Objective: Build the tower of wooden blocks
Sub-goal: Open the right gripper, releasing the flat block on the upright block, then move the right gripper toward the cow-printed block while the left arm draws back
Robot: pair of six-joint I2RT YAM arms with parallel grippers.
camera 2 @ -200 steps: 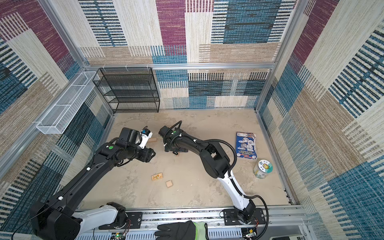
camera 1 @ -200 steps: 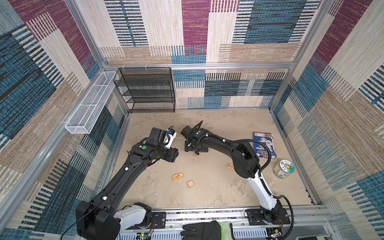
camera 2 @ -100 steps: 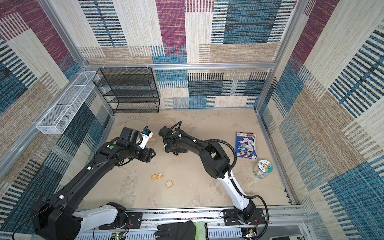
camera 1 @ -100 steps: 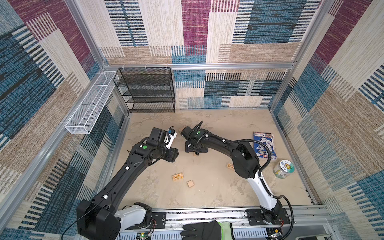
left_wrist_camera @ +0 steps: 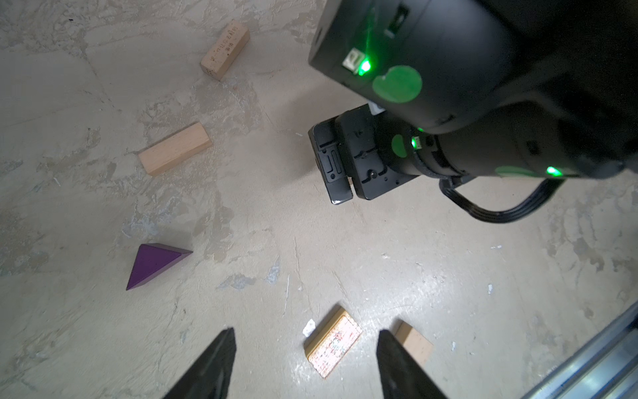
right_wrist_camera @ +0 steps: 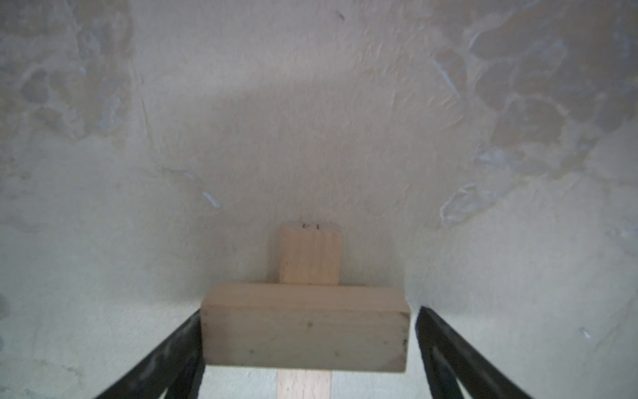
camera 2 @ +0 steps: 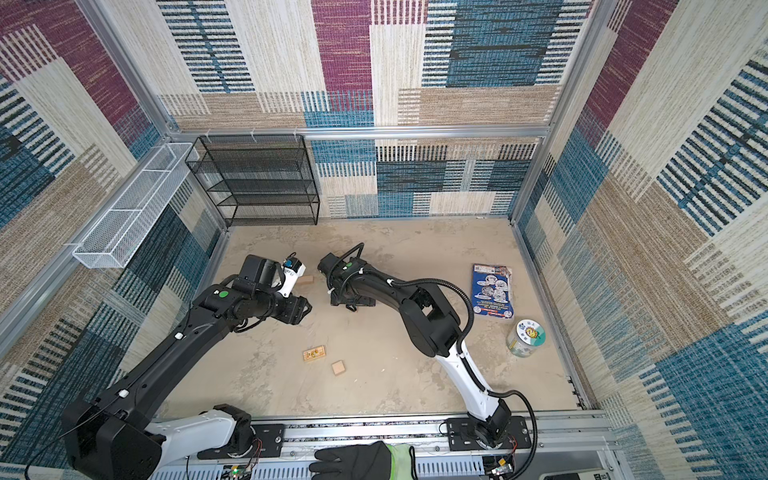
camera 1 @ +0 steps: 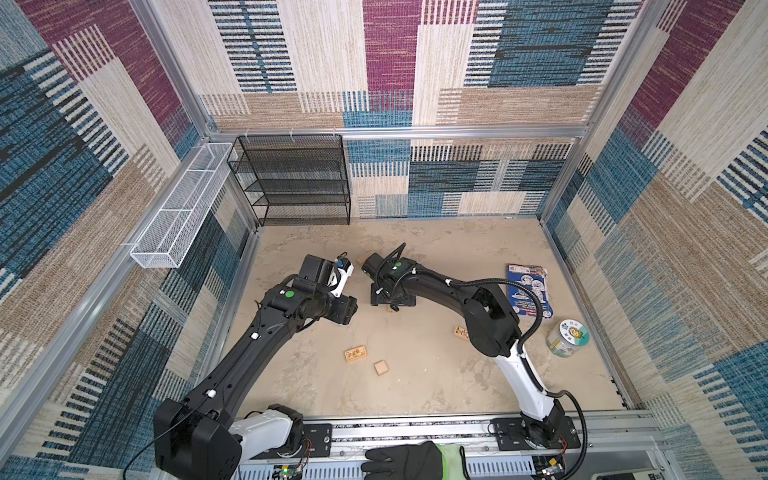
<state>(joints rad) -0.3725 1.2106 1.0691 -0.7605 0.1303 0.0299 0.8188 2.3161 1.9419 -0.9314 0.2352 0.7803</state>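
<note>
The tower is two pale wood blocks laid crosswise: a top brick (right_wrist_camera: 305, 328) rests across a lower brick (right_wrist_camera: 309, 255). My right gripper (right_wrist_camera: 309, 311) stands open around the top brick, with a gap at one finger (right_wrist_camera: 445, 338). In a top view it (camera 1: 392, 301) is low over the floor. My left gripper (left_wrist_camera: 305, 331) hangs open and empty above a printed block (left_wrist_camera: 333, 342) and a cube (left_wrist_camera: 414, 343). A purple wedge (left_wrist_camera: 152, 264), a plain brick (left_wrist_camera: 175, 148) and a stamped brick (left_wrist_camera: 226, 50) lie loose on the floor.
A blue booklet (camera 1: 528, 291) and a clear jar (camera 1: 567, 337) sit at the right. Another printed block (camera 1: 460, 332) lies beside the right arm's elbow. A black mesh shelf (camera 1: 299, 183) stands at the back left, and an empty glove (camera 1: 411, 461) rests on the front rail.
</note>
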